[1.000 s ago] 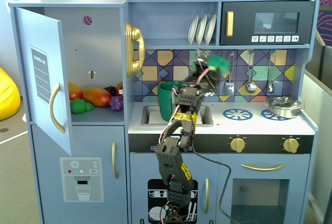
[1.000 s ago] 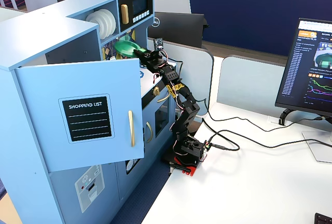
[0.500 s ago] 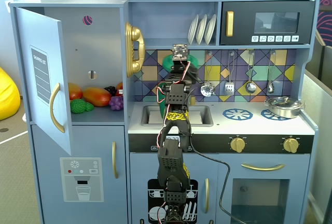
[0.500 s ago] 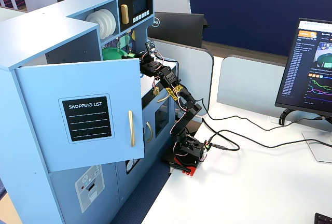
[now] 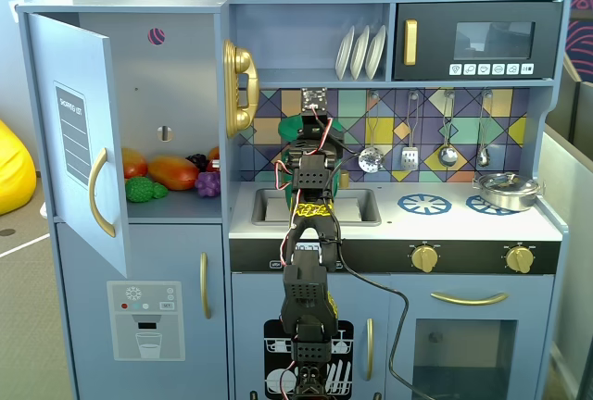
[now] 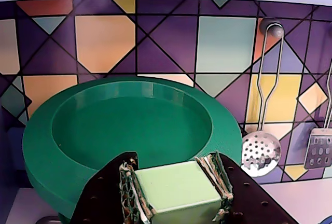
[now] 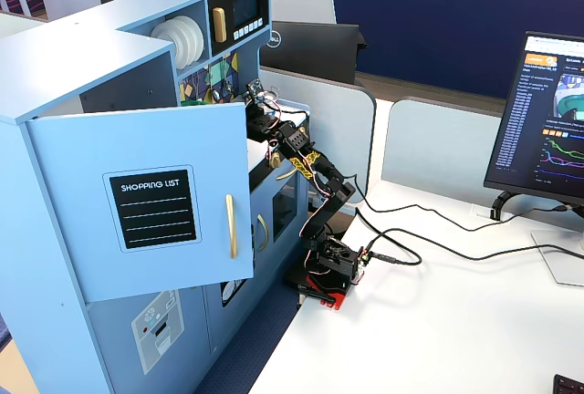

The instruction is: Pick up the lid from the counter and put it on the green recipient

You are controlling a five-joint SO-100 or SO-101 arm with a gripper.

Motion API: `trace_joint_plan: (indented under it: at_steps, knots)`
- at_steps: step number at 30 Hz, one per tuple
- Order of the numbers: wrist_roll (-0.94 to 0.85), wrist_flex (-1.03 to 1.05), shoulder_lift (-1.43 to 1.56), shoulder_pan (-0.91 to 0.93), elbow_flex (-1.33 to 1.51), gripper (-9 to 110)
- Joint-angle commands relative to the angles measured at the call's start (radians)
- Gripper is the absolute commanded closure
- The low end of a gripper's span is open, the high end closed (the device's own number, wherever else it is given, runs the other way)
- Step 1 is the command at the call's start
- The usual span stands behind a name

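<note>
In the wrist view my gripper (image 6: 171,163) is shut on the light green blocky knob (image 6: 179,190) of the dark green lid (image 6: 78,130). The lid's round disc spreads out ahead of the fingers (image 6: 111,195), in front of the coloured tile backsplash. In a fixed view the gripper (image 5: 313,133) holds the lid (image 5: 295,127) above the back of the counter, behind the sink (image 5: 357,206). The arm hides what lies under the lid, so I cannot make out the green pot. In the other fixed view the gripper (image 7: 253,95) reaches into the toy kitchen.
A shiny silver pot (image 5: 507,190) sits on the right burner. Utensils hang on the backsplash, among them a slotted spoon (image 6: 261,154). The fridge door (image 5: 79,141) stands open at the left, with toy fruit (image 5: 171,173) inside. A gold telephone (image 5: 239,85) hangs beside the gripper.
</note>
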Motion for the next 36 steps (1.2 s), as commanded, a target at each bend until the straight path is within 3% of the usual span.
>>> trace_joint_plan:
  at_steps: [1,36]
  knots:
    - [-0.006,-0.032,0.006,-0.002,-0.021,102]
    - [-0.089,-0.101,-0.095,0.005,0.078,102]
